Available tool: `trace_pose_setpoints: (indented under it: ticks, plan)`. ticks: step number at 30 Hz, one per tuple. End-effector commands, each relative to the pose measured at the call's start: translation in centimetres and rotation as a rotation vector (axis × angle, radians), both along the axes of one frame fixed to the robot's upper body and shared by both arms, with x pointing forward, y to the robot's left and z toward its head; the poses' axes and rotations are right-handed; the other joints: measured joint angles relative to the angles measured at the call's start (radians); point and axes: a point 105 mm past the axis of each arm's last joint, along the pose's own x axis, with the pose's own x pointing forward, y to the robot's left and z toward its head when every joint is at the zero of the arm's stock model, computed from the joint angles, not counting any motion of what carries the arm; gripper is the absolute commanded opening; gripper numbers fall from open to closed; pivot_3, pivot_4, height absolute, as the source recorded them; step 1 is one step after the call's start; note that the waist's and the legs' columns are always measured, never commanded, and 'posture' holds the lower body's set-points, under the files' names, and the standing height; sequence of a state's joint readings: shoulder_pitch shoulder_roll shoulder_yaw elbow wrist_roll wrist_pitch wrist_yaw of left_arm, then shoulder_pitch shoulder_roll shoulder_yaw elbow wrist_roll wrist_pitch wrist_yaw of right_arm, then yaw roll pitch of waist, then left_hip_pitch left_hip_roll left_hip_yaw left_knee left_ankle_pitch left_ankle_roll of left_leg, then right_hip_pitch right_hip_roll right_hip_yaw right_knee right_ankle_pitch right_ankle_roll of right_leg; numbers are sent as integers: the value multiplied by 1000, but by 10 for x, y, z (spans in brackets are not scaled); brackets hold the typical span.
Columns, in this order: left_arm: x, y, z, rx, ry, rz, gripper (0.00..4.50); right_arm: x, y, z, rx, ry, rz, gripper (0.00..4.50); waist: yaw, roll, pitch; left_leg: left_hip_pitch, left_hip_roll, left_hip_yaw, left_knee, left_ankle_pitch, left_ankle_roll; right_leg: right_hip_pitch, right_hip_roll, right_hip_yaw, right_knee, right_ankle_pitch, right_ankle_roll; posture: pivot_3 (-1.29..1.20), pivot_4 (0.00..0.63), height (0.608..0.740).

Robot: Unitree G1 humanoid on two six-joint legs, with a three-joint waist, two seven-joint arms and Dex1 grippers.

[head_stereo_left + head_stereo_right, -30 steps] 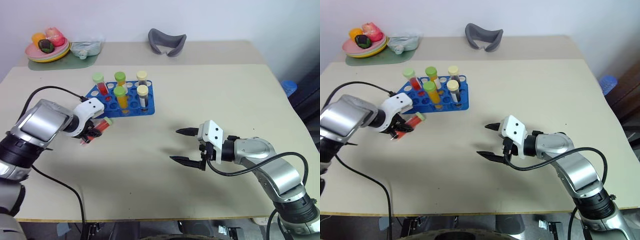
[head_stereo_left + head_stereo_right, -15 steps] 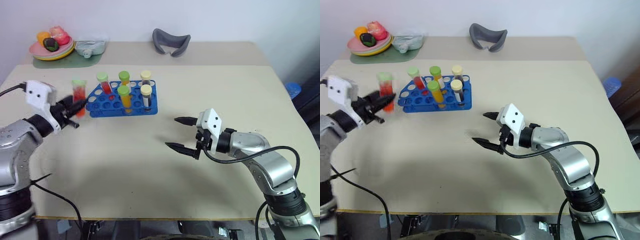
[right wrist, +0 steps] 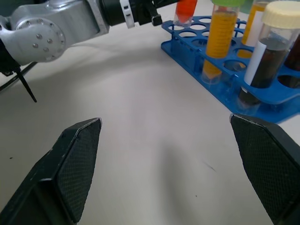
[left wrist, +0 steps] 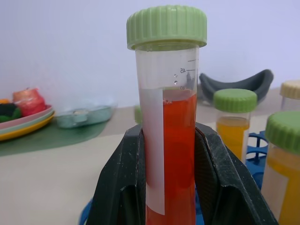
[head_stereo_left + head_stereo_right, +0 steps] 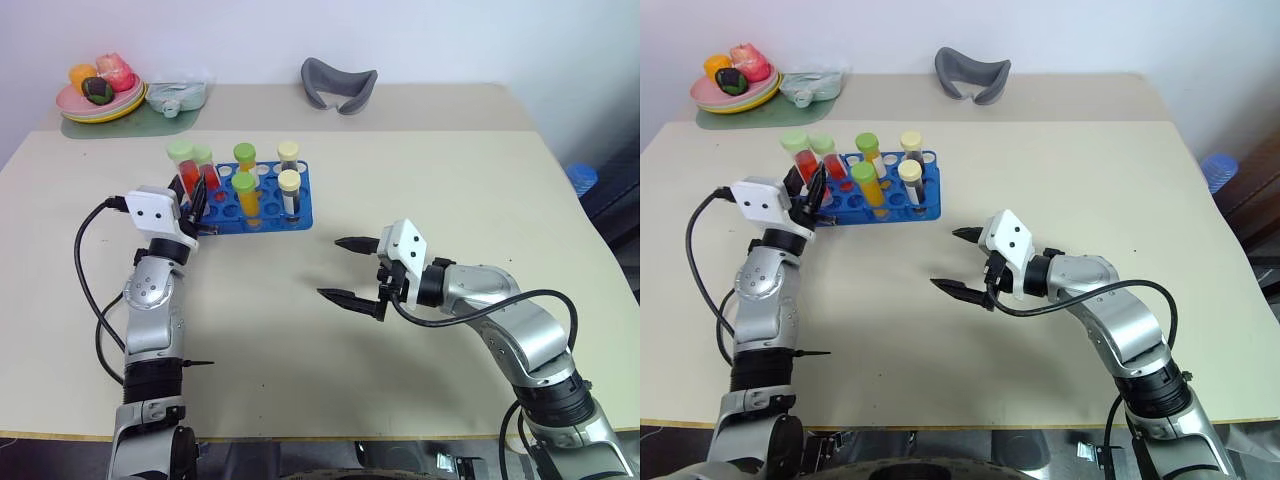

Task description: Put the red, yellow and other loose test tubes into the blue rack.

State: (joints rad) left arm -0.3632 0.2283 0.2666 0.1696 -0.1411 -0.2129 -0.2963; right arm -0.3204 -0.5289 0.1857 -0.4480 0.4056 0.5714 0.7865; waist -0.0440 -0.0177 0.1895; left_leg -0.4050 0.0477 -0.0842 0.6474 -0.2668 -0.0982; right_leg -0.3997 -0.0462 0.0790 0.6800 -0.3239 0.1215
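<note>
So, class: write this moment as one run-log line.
left end effector: shut on red tube, upright at blue rack | right end effector: open, empty | table

rack [image 5: 262, 205]: on the table [image 5: 420, 170], at about 10 o'clock from the table's middle; five tubes stand upright in it.
held tube [image 5: 185, 172]: upright between the left gripper's [image 5: 194, 200] fingers, over the rack's 9 o'clock end.
right gripper [image 5: 345, 270]: above the table at 5 o'clock from the rack, well apart from it.
curved headrest-like piece [image 5: 338, 83]: at the table's 12 o'clock edge, behind the rack.
plate [image 5: 95, 104]: far 11 o'clock corner, with a packet [image 5: 176, 96] just beside it at 3 o'clock.
</note>
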Motion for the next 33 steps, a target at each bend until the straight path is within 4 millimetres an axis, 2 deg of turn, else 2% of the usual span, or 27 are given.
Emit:
trace_pose_setpoints:
  ticks: [1, 12, 18, 25, 26, 29, 33]
  plan:
    - [2, -2, 5, -6, -52, -13, 760, -5, -1, 11, 21, -47, -9, 4500, 0, 0, 0, 0, 0, 0, 0, 0, 0, 0, 0, 0, 0, 0, 0, 0, 150, 740]
    - [8, -13, -5, -25, -59, -47, 760, -5, 0, 11, 27, -45, -20, 4500, 1, 0, 0, 0, 0, 0, 0, 0, 0, 0, 0, 0, 0, 0, 0, 0, 150, 740]
    - [7, -13, -8, -22, -55, -40, 760, -5, 1, 11, 28, -46, -13, 4500, 1, 0, 0, 0, 0, 0, 0, 0, 0, 0, 0, 0, 0, 0, 0, 0, 150, 740]
    - [-1, -7, -9, -29, -46, -48, 4256, -4, 1, 12, 31, -48, -12, 4500, -1, 0, 0, 0, 0, 0, 0, 0, 0, 0, 0, 0, 0, 0, 0, 0, 150, 740]
    - [-4, -4, -8, -37, -45, -49, 4394, -4, 1, 12, 31, -49, -14, 4500, -2, 0, 0, 1, 0, 0, 0, 0, 0, 0, 0, 0, 0, 0, 0, 0, 150, 740]
    - [-13, 3, -4, -56, -44, -55, 4394, -2, -2, 11, 29, -51, -21, 4500, -1, 0, 0, 1, 0, 0, 0, 0, 0, 0, 0, 0, 0, 0, 0, 0, 150, 740]
    - [-51, 27, 4, -35, -8, -94, 4394, 7, -16, 13, 12, -60, -54, 4500, -4, 0, 0, 1, 0, 0, -1, 0, 0, 0, 0, 0, 0, 0, 0, 0, 150, 740]
